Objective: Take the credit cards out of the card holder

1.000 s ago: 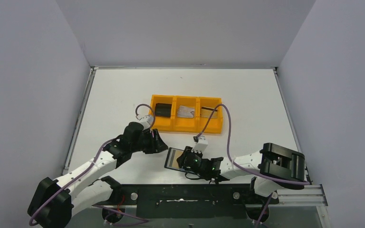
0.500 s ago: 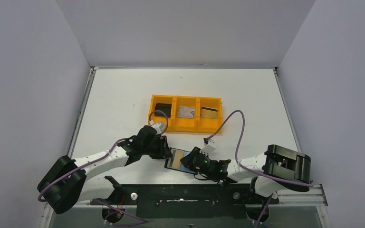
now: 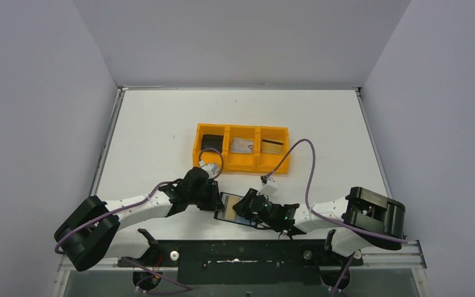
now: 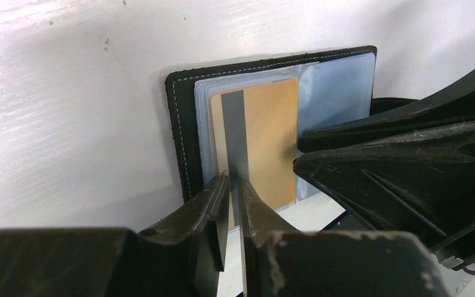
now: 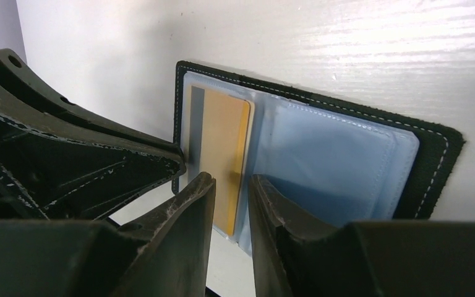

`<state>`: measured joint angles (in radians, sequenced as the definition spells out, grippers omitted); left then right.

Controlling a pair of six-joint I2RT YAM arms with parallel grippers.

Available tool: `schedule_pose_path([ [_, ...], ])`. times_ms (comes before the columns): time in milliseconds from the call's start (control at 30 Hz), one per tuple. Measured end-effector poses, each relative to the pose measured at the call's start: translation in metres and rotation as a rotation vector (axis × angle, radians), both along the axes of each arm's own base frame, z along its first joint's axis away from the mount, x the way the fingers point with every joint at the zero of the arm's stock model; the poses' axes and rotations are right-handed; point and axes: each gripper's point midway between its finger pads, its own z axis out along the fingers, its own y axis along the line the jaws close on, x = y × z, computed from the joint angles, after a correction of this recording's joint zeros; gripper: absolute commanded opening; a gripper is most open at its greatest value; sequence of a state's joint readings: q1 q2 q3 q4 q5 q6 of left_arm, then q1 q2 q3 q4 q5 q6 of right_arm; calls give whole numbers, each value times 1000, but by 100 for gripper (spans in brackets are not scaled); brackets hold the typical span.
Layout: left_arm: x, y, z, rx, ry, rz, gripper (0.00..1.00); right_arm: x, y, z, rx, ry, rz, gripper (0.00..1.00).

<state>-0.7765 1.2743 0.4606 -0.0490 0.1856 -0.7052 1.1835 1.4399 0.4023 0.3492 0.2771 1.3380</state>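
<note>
The left arm has swung away from the orange tray and come down to the card holder. Its claw has squeezed almost shut on the way. The right arm has hardly moved.

The card holder lies open and flat on the desk, close to the near edge, between the two claws. A gold card with a grey stripe sits in its left pocket.

The left claw has only a thin gap, and its tips sit at the near edge of the gold card. I cannot tell if it pinches the card or only touches it.

The right claw is a little open with nothing in it. It rests on the holder just beside the card, probably to keep the holder from sliding.

Both arms lie low and bent over the desk, reaching in toward each other.

In the tray are a silvery card, a second gold card and a black block.
</note>
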Motion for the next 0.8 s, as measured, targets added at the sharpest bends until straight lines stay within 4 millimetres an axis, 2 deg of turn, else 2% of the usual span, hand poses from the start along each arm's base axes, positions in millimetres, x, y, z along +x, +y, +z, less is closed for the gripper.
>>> schedule_pose_path([
  [333,-1,1,-2,-2,-3,1,7,1,7,-3,-9,23,12,24],
  [500,-1,2,-3,-4,-7,8,4,1,5,-5,-7,29,5,7],
  [600,-1,2,-3,-2,-9,13,2,1,2,-7,4,28,2,1],
  [800,0,3,-3,-2,-8,19,0,1,1,-6,59,26,12,0],
])
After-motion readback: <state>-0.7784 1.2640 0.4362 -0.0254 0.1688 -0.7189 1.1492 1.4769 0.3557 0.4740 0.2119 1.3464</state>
